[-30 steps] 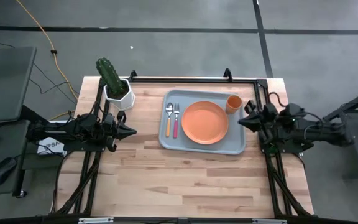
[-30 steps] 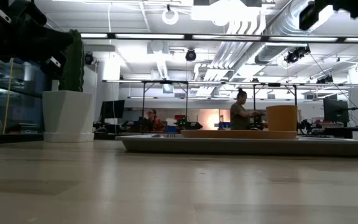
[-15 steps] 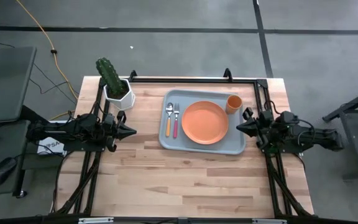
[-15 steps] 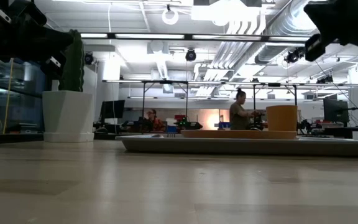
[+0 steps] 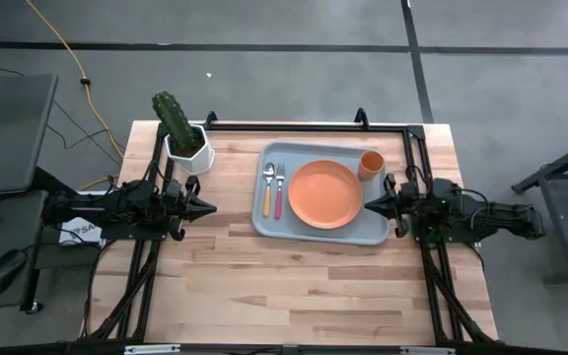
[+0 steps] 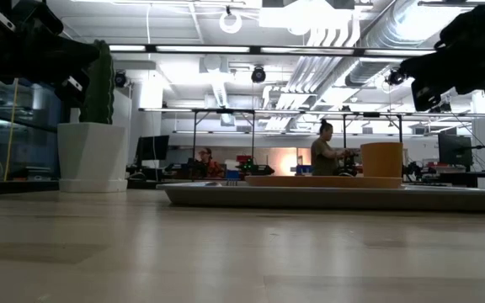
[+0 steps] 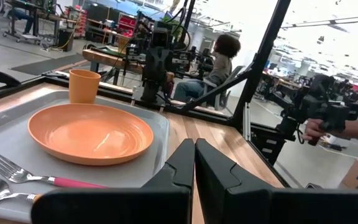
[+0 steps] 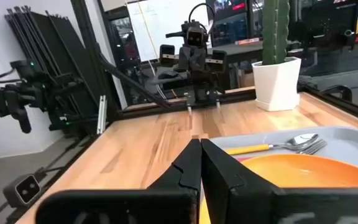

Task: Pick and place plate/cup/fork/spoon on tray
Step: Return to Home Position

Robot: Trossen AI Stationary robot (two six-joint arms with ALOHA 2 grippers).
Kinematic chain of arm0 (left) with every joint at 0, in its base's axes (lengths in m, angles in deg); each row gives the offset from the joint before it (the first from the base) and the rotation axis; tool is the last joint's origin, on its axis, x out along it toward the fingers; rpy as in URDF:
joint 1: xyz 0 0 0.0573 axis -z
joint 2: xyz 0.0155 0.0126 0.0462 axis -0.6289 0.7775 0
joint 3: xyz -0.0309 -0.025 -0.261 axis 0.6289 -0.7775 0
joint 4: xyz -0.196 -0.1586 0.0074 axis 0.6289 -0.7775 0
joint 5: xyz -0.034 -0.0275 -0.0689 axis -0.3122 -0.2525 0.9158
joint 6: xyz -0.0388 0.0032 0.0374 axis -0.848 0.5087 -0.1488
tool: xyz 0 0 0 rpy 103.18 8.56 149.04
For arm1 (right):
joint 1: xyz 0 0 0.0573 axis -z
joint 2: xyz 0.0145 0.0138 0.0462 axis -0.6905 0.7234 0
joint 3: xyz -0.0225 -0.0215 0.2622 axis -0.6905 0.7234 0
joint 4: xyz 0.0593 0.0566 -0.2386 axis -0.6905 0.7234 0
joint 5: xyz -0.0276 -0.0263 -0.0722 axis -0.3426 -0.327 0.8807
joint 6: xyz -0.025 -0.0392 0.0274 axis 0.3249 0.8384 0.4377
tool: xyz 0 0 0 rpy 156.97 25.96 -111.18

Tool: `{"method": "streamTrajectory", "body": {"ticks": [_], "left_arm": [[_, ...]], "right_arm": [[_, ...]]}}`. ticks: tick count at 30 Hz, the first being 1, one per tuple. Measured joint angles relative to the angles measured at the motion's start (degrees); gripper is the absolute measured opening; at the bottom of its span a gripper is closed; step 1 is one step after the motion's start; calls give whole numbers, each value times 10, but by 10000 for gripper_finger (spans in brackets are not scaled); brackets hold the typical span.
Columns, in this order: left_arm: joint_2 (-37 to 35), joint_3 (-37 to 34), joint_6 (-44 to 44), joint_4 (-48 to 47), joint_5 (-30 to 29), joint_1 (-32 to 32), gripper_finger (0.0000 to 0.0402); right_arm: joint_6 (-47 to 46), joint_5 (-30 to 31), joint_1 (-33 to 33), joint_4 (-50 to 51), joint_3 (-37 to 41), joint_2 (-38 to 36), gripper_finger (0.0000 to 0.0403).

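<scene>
All four pieces sit on the tray [image 5: 375,234] — we judge nothing left to fetch.
Right gripper [image 5: 368,205], fingers closed and empty, points at 9 o'clock toward the plate [image 5: 324,194]; left gripper [image 5: 210,208] closed too.

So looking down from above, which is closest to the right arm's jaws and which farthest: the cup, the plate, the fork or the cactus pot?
From the right gripper, at the tray's right edge:
1. The cup, in the tray's far right corner, and the plate, mid-tray: too close to call.
2. The fork, on the tray's left side beside the spoon.
3. The cactus pot, off the tray near the left arm.
</scene>
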Motion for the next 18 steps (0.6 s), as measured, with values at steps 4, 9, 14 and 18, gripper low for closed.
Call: {"method": "streamTrajectory", "body": {"ticks": [4,9,14,18], "left_arm": [[0,0,0,0,0,0,1],[0,0,0,0,0,0,1],[0,0,0,0,0,0,1],[0,0,0,0,0,0,0]], "right_arm": [[0,25,0,6,0,4,0],[-2,64,0,13,0,8,0],[-3,64,0,13,0,8,0],[-4,64,0,13,0,8,0]]}}
